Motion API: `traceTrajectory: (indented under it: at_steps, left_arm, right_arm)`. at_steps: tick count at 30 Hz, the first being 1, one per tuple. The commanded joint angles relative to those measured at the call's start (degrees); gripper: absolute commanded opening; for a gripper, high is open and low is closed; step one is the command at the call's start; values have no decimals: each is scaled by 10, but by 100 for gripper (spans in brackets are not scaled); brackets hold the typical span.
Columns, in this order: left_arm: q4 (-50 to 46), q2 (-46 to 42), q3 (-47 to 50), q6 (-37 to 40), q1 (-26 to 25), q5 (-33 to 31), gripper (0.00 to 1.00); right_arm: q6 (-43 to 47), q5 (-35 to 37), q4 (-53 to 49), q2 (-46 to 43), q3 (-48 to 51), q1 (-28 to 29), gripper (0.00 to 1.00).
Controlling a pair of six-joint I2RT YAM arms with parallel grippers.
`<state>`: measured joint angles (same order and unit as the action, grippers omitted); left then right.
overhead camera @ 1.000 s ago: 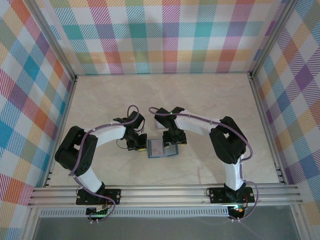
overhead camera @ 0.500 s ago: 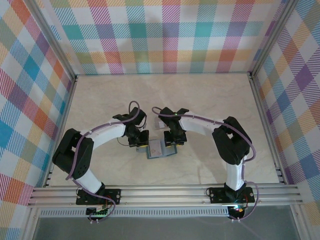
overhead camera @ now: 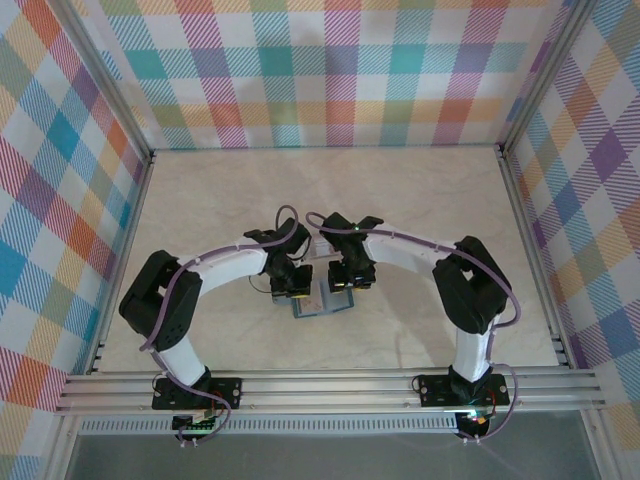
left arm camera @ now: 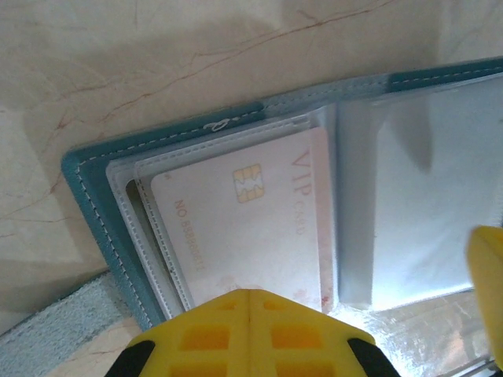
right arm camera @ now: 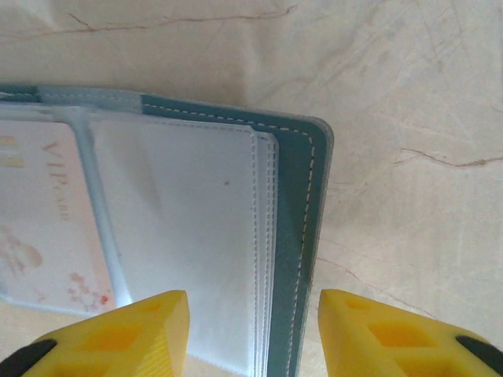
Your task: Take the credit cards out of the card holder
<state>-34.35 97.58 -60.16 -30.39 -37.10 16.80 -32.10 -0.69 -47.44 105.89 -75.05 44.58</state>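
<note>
Left gripper (left arm camera: 248, 318): fingers closed together over the near edge of the card (left arm camera: 251, 228); grip on it unconfirmed. Right gripper (right arm camera: 253, 330): jaws apart, straddling the right flap of the holder (right arm camera: 295, 236). It lies open on the table (overhead camera: 420, 200) between both. 1 card visible, sleeved: judged light, stiff, slick; pinch the edge clearing the sleeve.

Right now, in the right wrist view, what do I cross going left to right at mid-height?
VIP-printed credit card → sleeve divider → empty clear pocket → stitched teal edge of the card holder → table
</note>
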Motion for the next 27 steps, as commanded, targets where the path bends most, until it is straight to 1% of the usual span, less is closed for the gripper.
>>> traceTrajectory:
  at_steps: [1, 5, 8, 10, 11, 14, 16, 21, 27]
  left_arm:
    - [-4, 5, 4, -7, -6, -14, 1]
    - [-15, 11, 5, 0, -6, -31, 1]
    - [-17, 13, 8, 4, -6, -40, 0]
    - [-17, 17, 11, 7, -6, -42, 0]
    - [-15, 18, 13, 7, -6, -42, 0]
    - [-11, 20, 19, 6, -6, -41, 0]
    - [-9, 19, 21, 5, -6, -42, 0]
    - [-12, 18, 22, 7, -6, -46, 0]
    - [-13, 16, 22, 7, -6, -47, 0]
  right_arm:
    - [-3, -4, -11, -30, 2, -2, 49]
    - [-17, -28, -5, -39, -4, -4, 49]
    - [-33, -72, 23, -44, -2, -7, 47]
    - [-52, -113, 61, -48, 9, -10, 45]
    - [-64, -134, 83, -50, 16, -12, 44]
    - [-102, -197, 155, -47, 41, -18, 34]
    - [-119, -223, 184, -36, 49, -19, 31]
    - [-132, -249, 220, -7, 57, -20, 28]
    - [-138, -267, 245, 21, 63, -19, 31]
